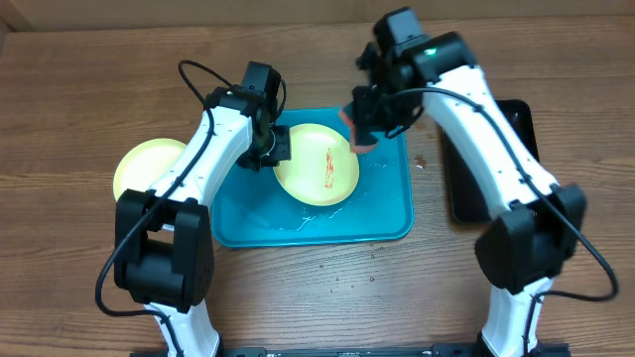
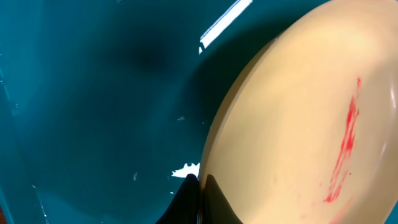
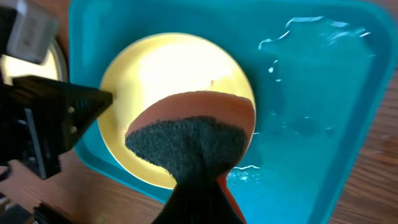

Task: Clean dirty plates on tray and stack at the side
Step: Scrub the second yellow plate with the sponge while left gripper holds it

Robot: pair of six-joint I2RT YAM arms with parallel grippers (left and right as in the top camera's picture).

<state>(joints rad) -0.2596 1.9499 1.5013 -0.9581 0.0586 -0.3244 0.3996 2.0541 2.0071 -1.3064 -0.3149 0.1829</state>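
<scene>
A pale yellow plate (image 1: pixel 316 164) with a red smear lies in the turquoise tray (image 1: pixel 387 213). My left gripper (image 1: pixel 276 151) is shut on this plate's left rim. In the left wrist view its fingers (image 2: pixel 200 190) pinch the rim of the plate (image 2: pixel 298 124) over the tray floor (image 2: pixel 93 93). My right gripper (image 1: pixel 362 124) is shut on an orange sponge (image 3: pixel 193 134) with a dark scrub face. It holds the sponge just above the plate's (image 3: pixel 168 68) right edge. A second pale yellow plate (image 1: pixel 149 167) sits on the table left of the tray. No pale blue plate shows.
A black tray (image 1: pixel 516 129) lies right of the turquoise tray, partly under my right arm. Water pools on the tray floor (image 3: pixel 311 93). Small drops of water lie on the wood (image 1: pixel 421 161) by the tray's right rim.
</scene>
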